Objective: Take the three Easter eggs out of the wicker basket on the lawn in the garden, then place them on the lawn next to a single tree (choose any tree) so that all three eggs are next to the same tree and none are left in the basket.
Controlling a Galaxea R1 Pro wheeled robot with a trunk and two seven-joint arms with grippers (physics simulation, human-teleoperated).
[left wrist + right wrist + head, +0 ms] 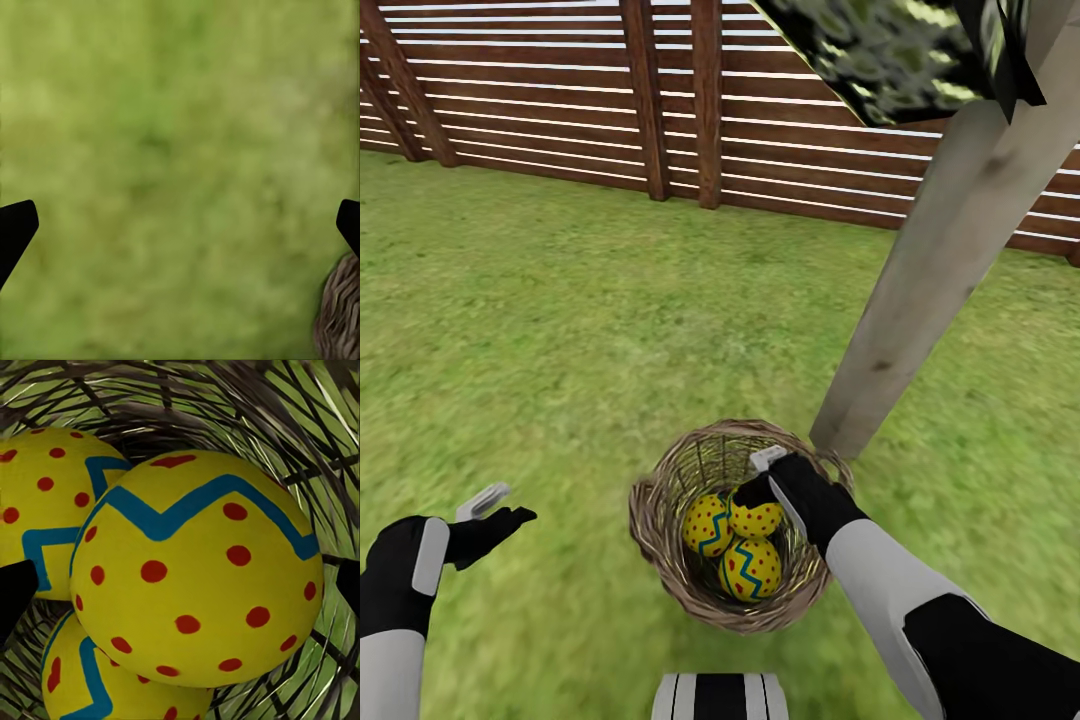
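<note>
The basket [660, 510] stands on the lawn [560, 330], just beside the foot of the tree [920, 290]. All three eggs [752, 568] lie inside the basket, touching each other. The right gripper [762, 480] reaches into the basket, with its fingers spread wide on both sides of the top egg [199, 570], not closed on it. The left gripper [495, 512] hangs over the grass, on the side of the basket away from the tree, opened wide and holding nothing.
</note>
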